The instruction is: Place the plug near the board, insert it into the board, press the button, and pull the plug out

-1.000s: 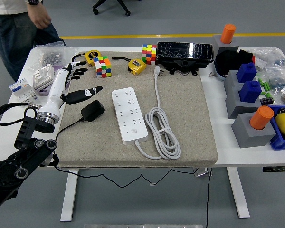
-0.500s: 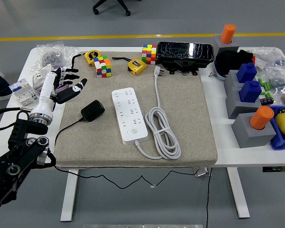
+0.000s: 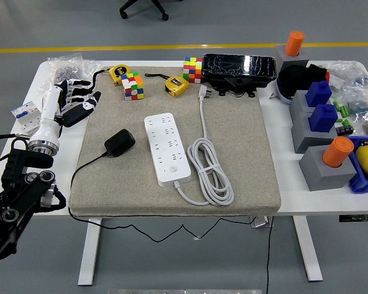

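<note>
A black plug adapter [image 3: 119,143] lies on the beige mat, left of the white power strip [image 3: 166,147], a short gap between them. Its thin black cable runs off the mat's front left. The strip's button [image 3: 172,169] is near its front end. The strip's white cord [image 3: 210,177] is coiled to its right. My left hand [image 3: 75,103] is at the mat's left edge, fingers spread and empty, well behind and left of the plug. The right arm is out of view.
Two colour cubes [image 3: 133,85], [image 3: 192,69] and yellow tape measures [image 3: 176,85] lie at the mat's back. A black case [image 3: 238,67] sits back centre. Grey blocks with blue and orange pegs [image 3: 322,116] stand on the right. Small packets [image 3: 29,113] lie at the left.
My left hand has drawn back to the left and away from the plug, off the mat's edge. The person at the far left has left the view.
</note>
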### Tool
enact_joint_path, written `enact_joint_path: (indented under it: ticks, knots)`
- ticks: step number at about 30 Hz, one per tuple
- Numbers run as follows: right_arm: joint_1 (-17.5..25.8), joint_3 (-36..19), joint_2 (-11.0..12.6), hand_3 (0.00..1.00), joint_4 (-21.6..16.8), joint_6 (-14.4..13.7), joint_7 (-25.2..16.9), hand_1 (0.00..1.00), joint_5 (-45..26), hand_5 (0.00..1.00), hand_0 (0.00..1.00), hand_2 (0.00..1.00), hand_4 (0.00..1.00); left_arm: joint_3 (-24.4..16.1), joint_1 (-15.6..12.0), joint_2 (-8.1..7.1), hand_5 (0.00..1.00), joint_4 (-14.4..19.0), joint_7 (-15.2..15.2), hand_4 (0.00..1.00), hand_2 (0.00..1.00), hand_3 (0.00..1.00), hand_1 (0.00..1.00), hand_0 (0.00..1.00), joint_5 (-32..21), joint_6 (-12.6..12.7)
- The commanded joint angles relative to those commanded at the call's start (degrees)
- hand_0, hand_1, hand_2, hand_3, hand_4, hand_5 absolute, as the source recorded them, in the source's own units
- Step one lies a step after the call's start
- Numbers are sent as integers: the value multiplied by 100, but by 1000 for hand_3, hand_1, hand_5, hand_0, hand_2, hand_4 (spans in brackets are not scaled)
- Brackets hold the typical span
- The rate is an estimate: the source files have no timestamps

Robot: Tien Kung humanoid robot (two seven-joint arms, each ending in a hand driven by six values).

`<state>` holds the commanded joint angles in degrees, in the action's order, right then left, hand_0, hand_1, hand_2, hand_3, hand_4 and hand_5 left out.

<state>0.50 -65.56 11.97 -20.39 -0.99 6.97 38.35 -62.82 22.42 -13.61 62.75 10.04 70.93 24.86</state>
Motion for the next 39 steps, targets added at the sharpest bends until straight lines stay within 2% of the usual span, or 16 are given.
enact_joint_path:
  ticks: [19,39]
  knots:
    - [-72,60,46,570,-22,2,2,651,13,429,547,669,914,-195,21,-54,290,24,-12,769,547,595,630,551,25,-5]
    - [-39,31,16,571,-22,-4,-1,651,16,429,547,669,914,-296,-73,-4,295,52,-94,769,550,597,631,551,45,-8]
